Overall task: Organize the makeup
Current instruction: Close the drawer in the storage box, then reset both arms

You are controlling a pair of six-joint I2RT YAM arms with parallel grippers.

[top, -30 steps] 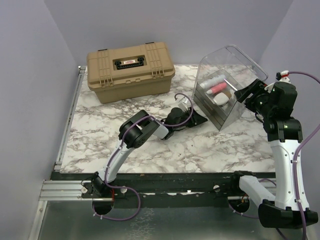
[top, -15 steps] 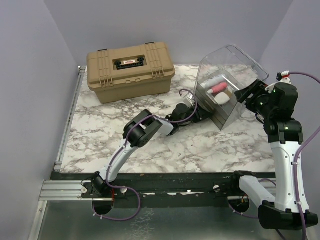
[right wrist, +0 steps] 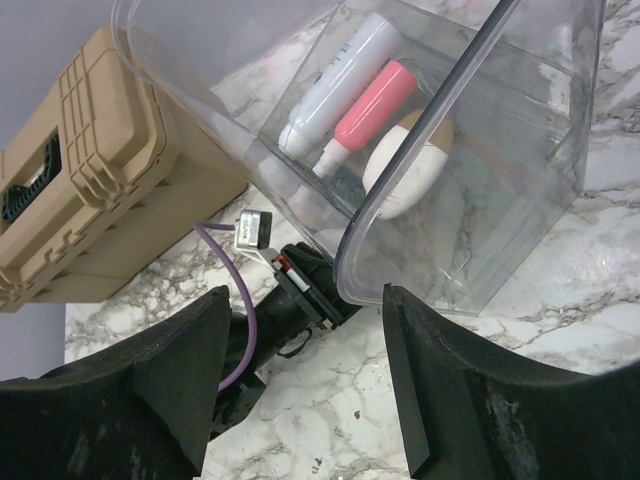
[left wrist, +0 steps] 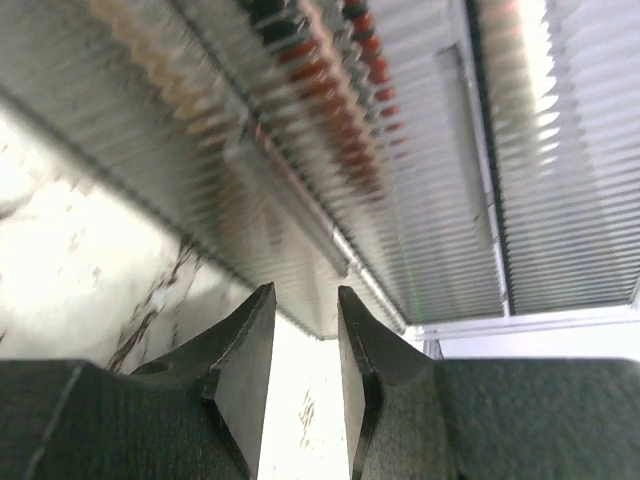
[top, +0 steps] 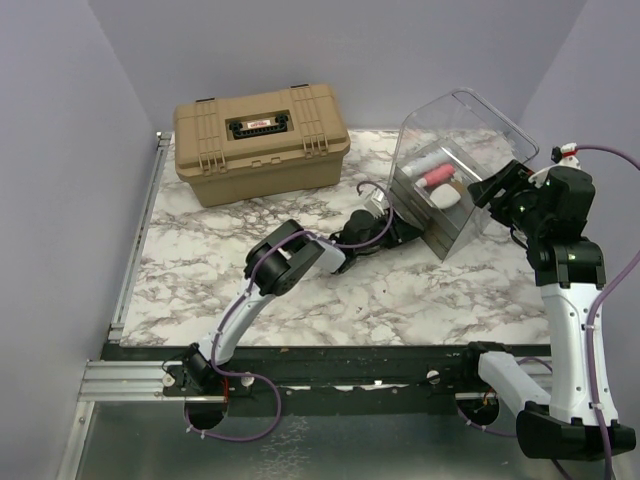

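Observation:
A clear plastic bin (top: 455, 140) stands tilted at the back right. A white tube (right wrist: 335, 75), a pink tube (right wrist: 375, 100) and a white oval piece (right wrist: 405, 165) lie inside it. My left gripper (top: 408, 232) is low on the table against the bin's lower front edge, its tips hidden under the bin. In the left wrist view its jaws (left wrist: 305, 292) stand a little apart with only marble between them. Blurred red and black streaks (left wrist: 340, 110) show through ribbed plastic. My right gripper (top: 497, 190) is wide open beside the bin's right rim (right wrist: 345, 265).
A large tan hard case (top: 262, 140) stands closed at the back left, also in the right wrist view (right wrist: 80, 180). The left arm's purple cable (right wrist: 240, 300) loops next to the bin. Purple walls close in the marble table (top: 200, 270) on three sides.
My left gripper has slid a little to the right at the bin's lower front edge. The right arm and the bin have hardly moved.

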